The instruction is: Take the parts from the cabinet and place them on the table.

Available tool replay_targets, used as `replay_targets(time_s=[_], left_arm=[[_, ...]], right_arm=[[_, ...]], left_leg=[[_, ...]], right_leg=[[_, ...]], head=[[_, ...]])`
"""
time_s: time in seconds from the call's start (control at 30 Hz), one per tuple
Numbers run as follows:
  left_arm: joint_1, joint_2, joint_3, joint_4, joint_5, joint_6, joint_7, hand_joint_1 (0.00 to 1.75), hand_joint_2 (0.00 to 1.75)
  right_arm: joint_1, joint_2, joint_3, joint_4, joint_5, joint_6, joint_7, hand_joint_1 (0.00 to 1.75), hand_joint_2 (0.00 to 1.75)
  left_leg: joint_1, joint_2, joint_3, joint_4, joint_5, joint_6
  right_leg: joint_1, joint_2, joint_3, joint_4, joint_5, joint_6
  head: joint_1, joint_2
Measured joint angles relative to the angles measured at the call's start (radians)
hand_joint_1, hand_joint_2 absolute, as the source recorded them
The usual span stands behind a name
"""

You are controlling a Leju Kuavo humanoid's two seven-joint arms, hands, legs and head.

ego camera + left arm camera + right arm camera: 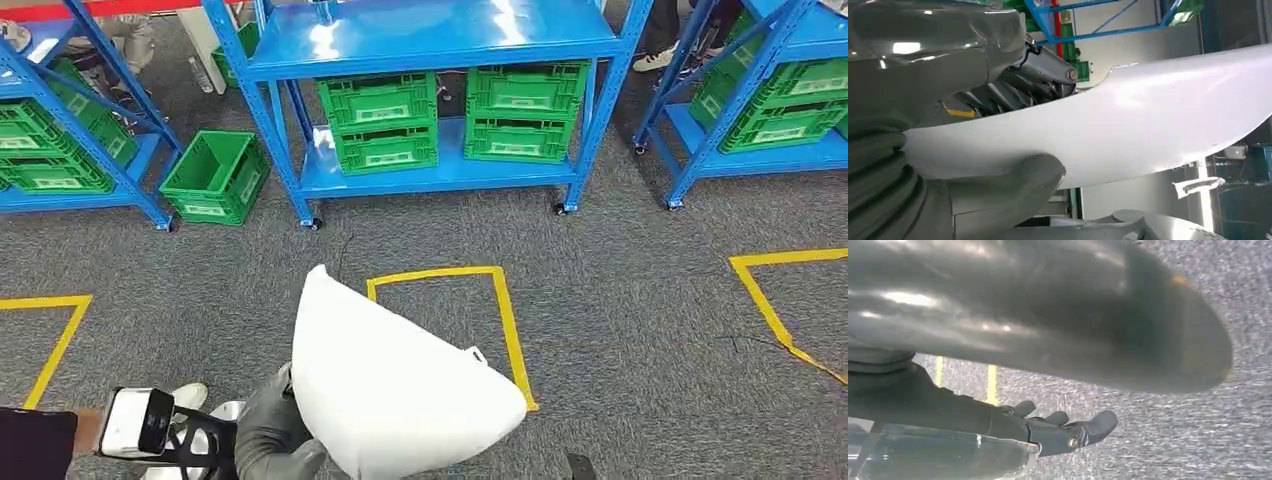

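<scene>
The robot's left hand (pixel 272 432) holds a large white curved part (pixel 395 385) low in front of its body, above the grey carpet (pixel 620 300). Close up, the thumb (pixel 1013 185) presses one face of the part (pixel 1128 120) and the darker fingers (pixel 1018 92) lie against the other, so it is clamped between them. The part juts out over a yellow taped square (pixel 505 310) on the floor. The right hand (pixel 1068 432) hangs above the carpet (pixel 1168 440) with its fingers slightly curled, apart and holding nothing. Ahead stands a blue shelf rack (pixel 440 60) with 4 green crates (pixel 455 120) on its lower shelf, stacked in 2 pairs. Another green crate (pixel 215 175) sits on the floor beside the rack's left leg. More blue racks with green crates stand on either side.
</scene>
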Motion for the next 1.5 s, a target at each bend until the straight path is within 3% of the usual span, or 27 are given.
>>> replay_targets(time_s=[0.07, 0.1, 0.13, 0.17, 0.23, 0.3, 0.33, 0.4, 0.47, 0.53, 0.6, 0.63, 0.67, 0.7, 0.83, 0.9, 0.97, 1.03, 1.07, 1.13, 1.17, 1.2, 1.23, 1.33, 1.37, 1.43, 1.5], left_arm=[[0.0, 0.001, 0.0, 0.0, -0.002, 0.001, -0.003, 1.75, 1.75], [-0.001, 0.0, 0.0, 0.0, -0.002, 0.004, -0.005, 1.75, 1.75], [-0.004, 0.0, 0.0, -0.001, -0.003, 0.006, -0.007, 1.75, 1.75], [-0.007, 0.002, 0.003, -0.005, -0.006, 0.007, -0.008, 1.75, 1.75], [-0.014, 0.002, 0.004, -0.009, -0.008, 0.007, -0.012, 1.75, 1.75], [-0.016, 0.003, 0.003, -0.011, -0.01, 0.008, -0.012, 1.75, 1.75], [-0.017, 0.001, 0.002, -0.014, -0.01, 0.007, -0.012, 1.75, 1.75], [-0.025, -0.003, 0.0, -0.013, -0.01, 0.009, -0.012, 1.75, 1.75], [-0.023, -0.005, -0.002, -0.013, -0.01, 0.009, -0.011, 1.75, 1.75], [-0.023, -0.006, -0.003, -0.013, -0.01, 0.01, -0.01, 1.75, 1.75], [-0.023, -0.006, -0.004, -0.012, -0.011, 0.012, -0.01, 1.75, 1.75], [-0.024, -0.006, -0.005, -0.013, -0.011, 0.013, -0.01, 1.75, 1.75], [-0.025, -0.007, -0.005, -0.014, -0.011, 0.014, -0.01, 1.75, 1.75], [-0.028, -0.008, -0.005, -0.016, -0.011, 0.016, -0.009, 1.75, 1.75], [-0.026, -0.005, -0.008, -0.016, -0.011, 0.015, -0.008, 1.75, 1.75], [-0.027, -0.004, -0.008, -0.016, -0.012, 0.016, -0.008, 1.75, 1.75], [-0.029, -0.005, -0.01, -0.016, -0.012, 0.018, -0.008, 1.75, 1.75], [-0.029, -0.004, -0.012, -0.016, -0.013, 0.02, -0.008, 1.75, 1.75], [-0.03, -0.004, -0.013, -0.016, -0.016, 0.023, -0.008, 1.75, 1.75], [-0.035, -0.004, -0.013, -0.016, -0.021, 0.028, -0.008, 1.75, 1.75], [-0.041, -0.004, -0.013, -0.019, -0.021, 0.028, -0.008, 1.75, 1.75], [-0.045, -0.004, -0.013, -0.023, -0.023, 0.029, -0.008, 1.75, 1.75], [-0.049, -0.004, -0.013, -0.025, -0.022, 0.029, -0.008, 1.75, 1.75], [-0.051, -0.003, -0.013, -0.027, -0.023, 0.029, -0.008, 1.75, 1.75], [-0.053, -0.005, -0.014, -0.027, -0.022, 0.03, -0.008, 1.75, 1.75], [-0.055, -0.007, -0.016, -0.027, -0.023, 0.029, -0.008, 1.75, 1.75], [-0.053, -0.008, -0.021, -0.025, -0.022, 0.029, -0.007, 1.75, 1.75]], right_arm=[[0.0, 0.0, 0.0, 0.0, 0.003, 0.0, 0.001, 0.0, 0.0], [-0.001, 0.0, 0.0, 0.0, 0.004, 0.0, 0.001, 0.0, 0.0], [-0.003, 0.0, 0.0, 0.0, 0.006, 0.0, 0.001, 0.0, 0.0], [-0.004, 0.016, 0.001, -0.004, 0.008, 0.0, 0.002, 0.0, 0.0], [-0.01, 0.012, 0.002, -0.003, 0.009, 0.003, 0.002, 0.0, 0.0], [-0.011, 0.017, 0.002, -0.004, 0.009, 0.003, 0.003, 0.0, 0.0], [-0.012, 0.015, 0.002, -0.004, 0.009, 0.003, 0.003, 0.0, 0.0], [-0.015, 0.013, 0.002, -0.004, 0.01, 0.003, 0.002, 0.0, 0.0], [-0.015, 0.001, 0.002, -0.004, 0.01, 0.003, 0.002, 0.0, 0.0], [-0.015, -0.008, 0.002, -0.004, 0.011, 0.003, 0.002, 0.0, 0.0], [-0.016, -0.011, 0.002, -0.004, 0.012, 0.003, 0.0, 0.0, 0.0], [-0.019, -0.011, 0.002, -0.004, 0.012, 0.003, -0.001, 0.0, 0.0], [-0.025, -0.005, 0.002, -0.007, 0.013, 0.003, -0.001, 0.0, 0.0], [-0.027, -0.013, 0.001, -0.008, 0.014, 0.003, -0.002, 0.0, 0.0], [-0.018, -0.011, 0.001, -0.008, 0.015, 0.003, -0.003, 0.0, 0.0], [-0.019, -0.012, 0.001, -0.008, 0.015, 0.003, -0.004, 0.0, 0.0], [-0.018, -0.012, 0.001, -0.008, 0.017, 0.003, -0.008, 0.0, 0.0], [-0.018, -0.013, 0.001, -0.008, 0.018, 0.003, -0.008, 0.0, 0.0], [-0.018, -0.013, 0.001, -0.008, 0.018, 0.003, -0.009, 0.0, 0.0], [-0.019, -0.013, 0.0, -0.008, 0.019, 0.005, -0.01, 0.0, 0.0], [-0.02, -0.01, 0.0, -0.009, 0.019, 0.005, -0.011, 0.0, 0.0], [-0.02, -0.008, 0.0, -0.011, 0.019, 0.006, -0.013, 0.0, 0.0], [-0.021, -0.007, 0.0, -0.011, 0.02, 0.006, -0.013, 0.0, 0.0], [-0.024, -0.003, 0.0, -0.011, 0.019, 0.006, -0.013, 0.0, 0.0], [-0.025, -0.006, -0.001, -0.011, 0.019, 0.006, -0.013, 0.0, 0.0], [-0.026, -0.005, -0.002, -0.011, 0.018, 0.006, -0.013, 0.0, 0.0], [-0.024, -0.009, -0.003, -0.011, 0.018, 0.006, -0.013, 0.0, 0.0]], left_leg=[[-0.009, -0.002, 0.071, -0.045, 0.052, 0.027], [-0.019, -0.005, 0.133, -0.114, 0.075, 0.052], [-0.038, -0.011, 0.215, -0.213, 0.076, 0.088], [-0.047, -0.005, 0.269, -0.296, 0.022, 0.118], [-0.06, -0.009, 0.286, -0.339, 0.025, 0.095], [-0.073, -0.01, 0.277, -0.379, 0.066, 0.097], [-0.057, -0.003, 0.296, -0.434, 0.113, 0.097], [-0.056, -0.007, 0.273, -0.458, 0.158, 0.118], [-0.051, -0.005, 0.239, -0.454, 0.183, 0.096], [-0.044, -0.004, 0.194, -0.441, 0.208, 0.078], [-0.028, 0.0, 0.14, -0.407, 0.223, 0.058], [-0.023, 0.001, 0.113, -0.38, 0.227, 0.051], [-0.029, 0.002, 0.085, -0.35, 0.226, 0.043], [-0.028, 0.003, 0.064, -0.324, 0.227, 0.037], [-0.013, 0.0, 0.048, -0.323, 0.251, 0.027], [-0.01, -0.006, 0.023, -0.238, 0.12, 0.009], [-0.008, -0.006, -0.007, -0.082, 0.02, 0.001], [-0.007, -0.006, -0.001, -0.004, 0.021, 0.001], [-0.007, -0.006, 0.031, -0.022, 0.054, 0.005], [-0.008, -0.006, 0.155, -0.163, 0.102, 0.021], [-0.013, -0.007, 0.236, -0.262, 0.079, 0.034], [-0.018, -0.005, 0.285, -0.341, 0.036, 0.041], [-0.02, -0.005, 0.285, -0.346, 0.033, 0.035], [-0.034, -0.006, 0.272, -0.377, 0.067, 0.051], [-0.025, -0.001, 0.273, -0.39, 0.088, 0.048], [-0.031, -0.004, 0.255, -0.394, 0.109, 0.058], [-0.039, -0.004, 0.232, -0.391, 0.126, 0.063]], right_leg=[[0.014, 0.0, -0.026, 0.0, 0.022, -0.003], [0.024, 0.001, -0.036, -0.001, 0.031, -0.005], [0.021, 0.002, -0.04, -0.002, 0.042, -0.01], [0.024, 0.002, -0.043, -0.006, 0.052, -0.002], [0.003, -0.002, -0.042, -0.022, 0.074, 0.016], [-0.009, -0.001, -0.035, -0.054, 0.107, 0.03], [-0.001, -0.001, -0.046, -0.045, 0.1, 0.022], [0.009, 0.004, -0.075, 0.026, -0.003, -0.001], [0.004, 0.004, -0.098, 0.154, -0.078, 0.001], [-0.005, 0.003, -0.093, 0.24, -0.058, 0.039], [-0.019, 0.003, -0.012, 0.168, 0.007, 0.085], [-0.028, 0.002, 0.05, 0.093, 0.006, 0.094], [-0.03, 0.003, 0.107, 0.009, -0.055, 0.094], [-0.016, 0.006, 0.12, -0.028, -0.087, 0.059], [-0.018, -0.005, 0.081, -0.02, -0.058, 0.01], [-0.018, -0.005, 0.06, -0.021, -0.031, -0.006], [-0.017, -0.005, 0.03, -0.02, -0.007, -0.007], [-0.017, -0.005, 0.001, -0.019, 0.014, -0.003], [-0.017, -0.005, -0.013, -0.019, 0.025, -0.001], [-0.016, -0.005, -0.033, -0.02, 0.045, 0.005], [-0.019, -0.005, -0.033, -0.02, 0.054, 0.007], [-0.013, -0.004, -0.034, -0.021, 0.06, 0.015], [-0.02, -0.007, -0.032, -0.026, 0.068, 0.025], [-0.016, -0.009, -0.031, -0.048, 0.098, 0.05], [-0.018, -0.009, -0.047, -0.024, 0.08, 0.043], [-0.009, -0.004, -0.1, 0.101, -0.006, 0.014], [-0.002, -0.003, -0.144, 0.247, -0.07, 0.007]], head=[[0.0, 0.0], [0.0, 0.0], [0.0, 0.0], [0.012, 0.0], [0.011, 0.0], [0.001, 0.0], [0.001, 0.0], [0.004, 0.0], [0.006, 0.0], [0.006, 0.0], [0.006, 0.0], [0.006, 0.0], [0.011, 0.0], [0.008, 0.0], [0.002, 0.0], [0.0, 0.0], [-0.001, 0.0], [-0.001, 0.0], [-0.001, 0.0], [-0.001, 0.0], [-0.001, 0.0], [0.0, 0.0], [0.0, 0.0], [-0.002, 0.0], [0.003, 0.0], [0.008, 0.0], [0.009, 0.0]])
